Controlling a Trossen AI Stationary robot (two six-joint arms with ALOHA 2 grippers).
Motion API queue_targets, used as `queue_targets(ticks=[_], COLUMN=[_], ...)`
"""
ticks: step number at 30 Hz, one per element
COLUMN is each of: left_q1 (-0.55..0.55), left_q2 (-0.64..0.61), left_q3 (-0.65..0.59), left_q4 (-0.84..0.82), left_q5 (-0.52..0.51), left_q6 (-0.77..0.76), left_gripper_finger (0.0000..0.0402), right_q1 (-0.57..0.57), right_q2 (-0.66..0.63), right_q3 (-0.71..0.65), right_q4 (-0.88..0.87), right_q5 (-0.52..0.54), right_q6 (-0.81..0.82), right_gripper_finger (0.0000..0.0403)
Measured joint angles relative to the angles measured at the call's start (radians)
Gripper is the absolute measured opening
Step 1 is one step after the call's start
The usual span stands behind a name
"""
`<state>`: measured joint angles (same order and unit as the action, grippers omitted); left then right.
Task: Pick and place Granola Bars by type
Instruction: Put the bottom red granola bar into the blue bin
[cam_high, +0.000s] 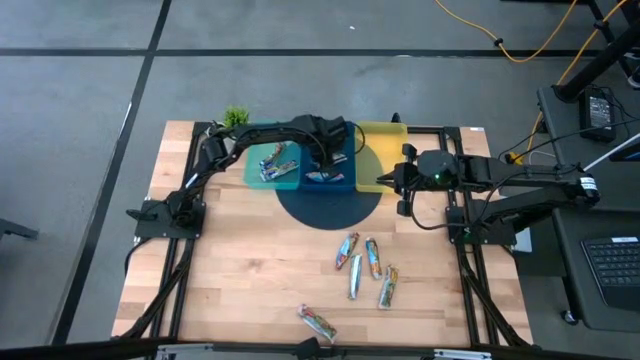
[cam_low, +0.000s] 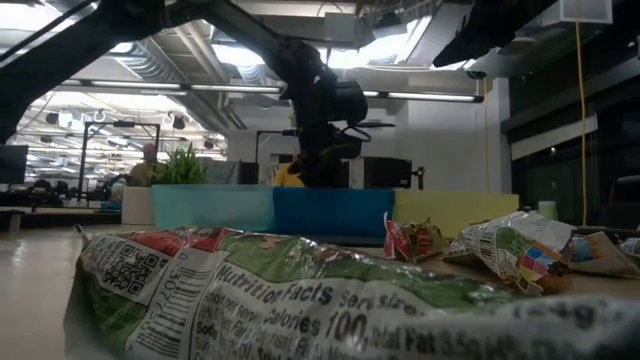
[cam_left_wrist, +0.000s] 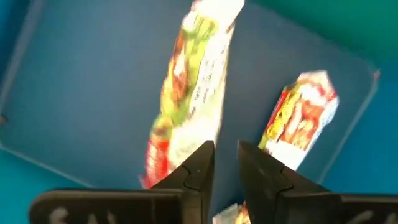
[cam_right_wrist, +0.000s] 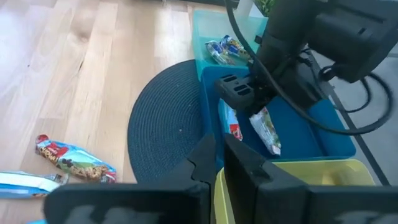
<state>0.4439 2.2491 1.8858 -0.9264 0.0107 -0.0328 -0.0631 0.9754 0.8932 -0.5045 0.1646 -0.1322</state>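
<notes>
My left gripper (cam_high: 326, 152) (cam_left_wrist: 227, 149) hangs over the blue tray (cam_high: 345, 183), pointing down, fingers open by a narrow gap with nothing between them. Two red-green multicoloured granola bars (cam_left_wrist: 193, 87) (cam_left_wrist: 301, 118) lie on the tray floor under it, also seen as two bars (cam_right_wrist: 229, 121) (cam_right_wrist: 268, 132) in the right wrist view. The teal tray (cam_high: 250, 165) holds blue bars (cam_high: 278, 162). Several bars (cam_high: 365, 265) lie loose on the wood nearer me, one more bar (cam_high: 317, 322) by the near edge. My right gripper (cam_high: 385, 180) (cam_right_wrist: 217, 146) waits shut beside the yellow tray (cam_high: 385, 135).
The three trays stand side by side at the table's far side, partly on a dark round mat (cam_high: 330, 205). A small potted plant (cam_high: 235, 118) stands beyond the teal tray. Bare wood (cam_high: 240, 260) stretches over the near left. A crumpled wrapper (cam_low: 300, 290) fills the low view.
</notes>
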Motion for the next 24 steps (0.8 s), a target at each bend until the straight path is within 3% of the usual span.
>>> queue_targets(ticks=[13,24], left_q1=[-0.011,-0.033], left_q2=[0.011,0.005], left_q3=[0.0,0.0], left_q4=[0.013,-0.064], left_q5=[-0.015,0.015], left_q6=[0.001,0.048], left_gripper_finger=[0.0072,0.0049], right_q1=[0.0,0.0], right_q2=[0.0,0.0], right_q3=[0.0,0.0], right_q4=[-0.004,-0.004], right_q5=[0.0,0.0], right_q6=[-0.003,-0.003], right_gripper_finger=[0.0034,0.0034])
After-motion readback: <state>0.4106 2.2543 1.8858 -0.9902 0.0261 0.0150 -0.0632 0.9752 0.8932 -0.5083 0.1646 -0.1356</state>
